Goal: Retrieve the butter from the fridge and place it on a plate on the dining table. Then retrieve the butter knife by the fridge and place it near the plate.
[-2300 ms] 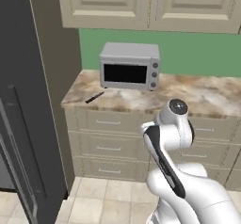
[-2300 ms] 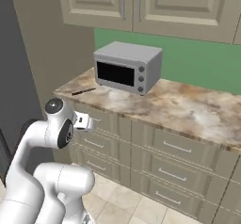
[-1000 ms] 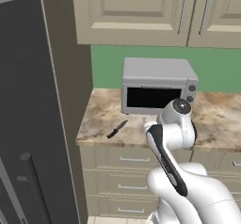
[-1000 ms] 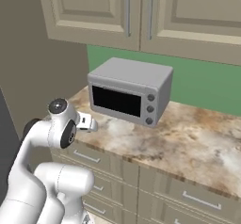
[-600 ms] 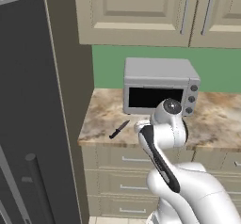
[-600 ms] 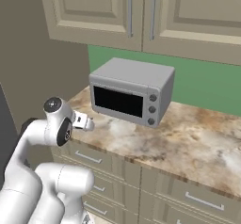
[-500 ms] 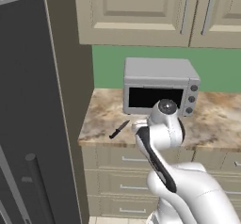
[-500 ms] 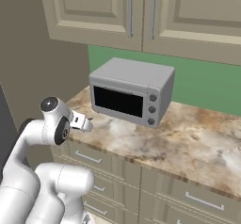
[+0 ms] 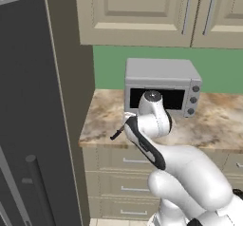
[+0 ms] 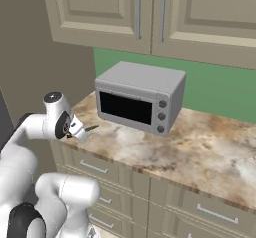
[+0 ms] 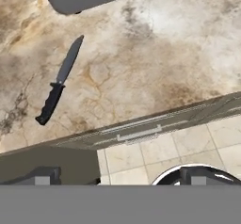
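No readable text anywhere.

The toaster oven has three plain knobs with no legible markings, its dark door carries no brand, and the fridge, cabinets and counter bear no labels, numbers or signs that can be made out.

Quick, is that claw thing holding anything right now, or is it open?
Gripper: open, holding nothing; the butter knife lies untouched on the counter.
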Robot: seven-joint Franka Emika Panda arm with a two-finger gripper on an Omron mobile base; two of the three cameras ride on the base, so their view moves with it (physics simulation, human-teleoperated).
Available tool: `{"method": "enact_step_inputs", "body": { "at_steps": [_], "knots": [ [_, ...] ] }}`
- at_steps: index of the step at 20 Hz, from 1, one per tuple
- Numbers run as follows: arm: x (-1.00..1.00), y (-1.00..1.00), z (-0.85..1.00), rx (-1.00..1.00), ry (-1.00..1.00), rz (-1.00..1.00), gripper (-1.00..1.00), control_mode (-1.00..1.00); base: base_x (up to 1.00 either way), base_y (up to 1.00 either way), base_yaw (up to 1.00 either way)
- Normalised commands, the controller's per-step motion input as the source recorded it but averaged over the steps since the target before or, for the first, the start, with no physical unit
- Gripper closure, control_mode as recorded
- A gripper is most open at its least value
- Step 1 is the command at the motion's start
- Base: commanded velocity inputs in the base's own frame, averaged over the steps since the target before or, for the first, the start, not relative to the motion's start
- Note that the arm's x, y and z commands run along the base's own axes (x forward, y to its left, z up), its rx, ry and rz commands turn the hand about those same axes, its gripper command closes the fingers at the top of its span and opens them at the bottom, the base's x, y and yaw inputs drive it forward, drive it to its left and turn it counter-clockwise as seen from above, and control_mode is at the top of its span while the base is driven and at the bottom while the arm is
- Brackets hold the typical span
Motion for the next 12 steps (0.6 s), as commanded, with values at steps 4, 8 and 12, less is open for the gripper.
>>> {"method": "enact_step_inputs", "body": {
  "at_steps": [4,8,12],
  "knots": [
    [0.27,0.2,0.15,0.08,0.0,-0.04,-1.0,-1.0,0.0,0.0,0.0],
    [0.22,0.46,-0.19,0.0,0.0,-0.06,-1.0,-1.0,0.0,0.0,0.0],
    [0.27,0.24,-0.24,0.0,0.0,-0.04,-1.0,-1.0,0.0,0.0,0.0]
  ]
}}
